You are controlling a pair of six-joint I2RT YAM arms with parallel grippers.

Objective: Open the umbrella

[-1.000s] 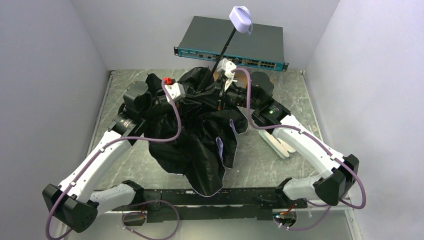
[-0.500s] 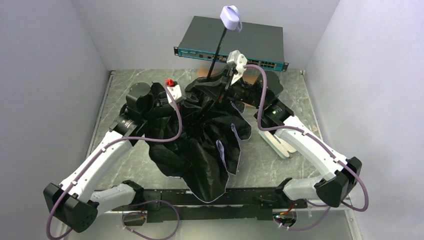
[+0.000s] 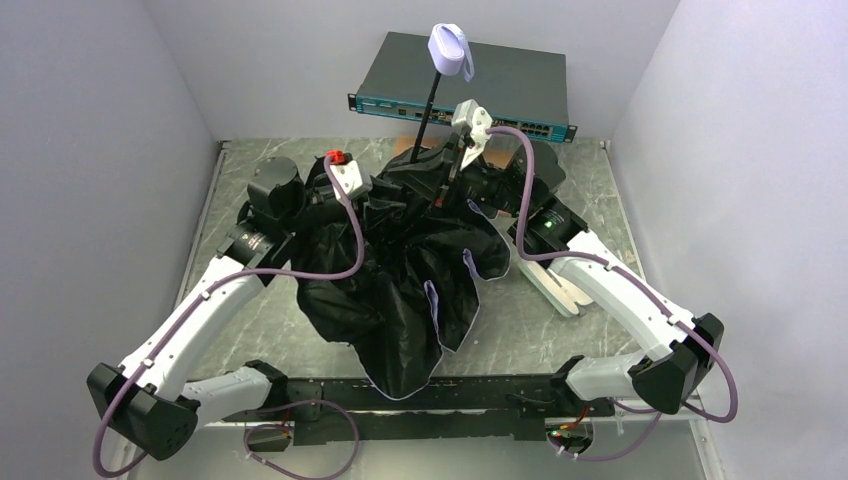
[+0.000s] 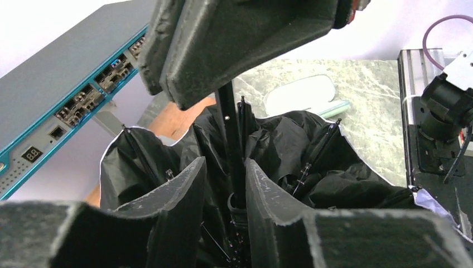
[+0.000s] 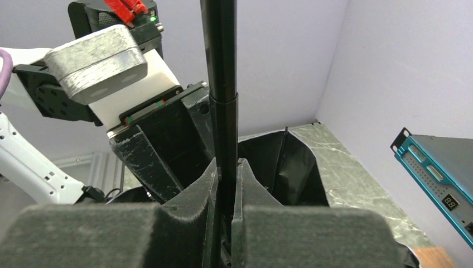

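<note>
The umbrella (image 3: 400,290) lies at the middle of the table (image 3: 520,335), between the two arms. Its canopy is collapsed, with the black lining uppermost, in loose folds that spread toward the near edge. A pale outer edge shows along some of the folds. The thin black shaft (image 3: 430,105) rises out of the folds and tilts toward the back wall. The small rounded pale handle (image 3: 450,50) sits at its top end, in front of the grey network switch (image 3: 470,80) that stands at the rear of the table. The right tool (image 5: 226,167) is clamped on the shaft: in the right wrist view both fingers (image 5: 254,184) press against it, with no gap on either side. The left tool (image 4: 225,164) sits lower on the shaft, close to the folds. Its fingers (image 4: 178,201) stand apart on either side of the shaft; a clear gap shows on one side, and on the other it cannot be told whether the finger touches. Several thin black ribs stand up out of the lining around the shaft. A pale oblong case (image 4: 301,94) lies on the table beyond the canopy, apart from both tools.
</note>
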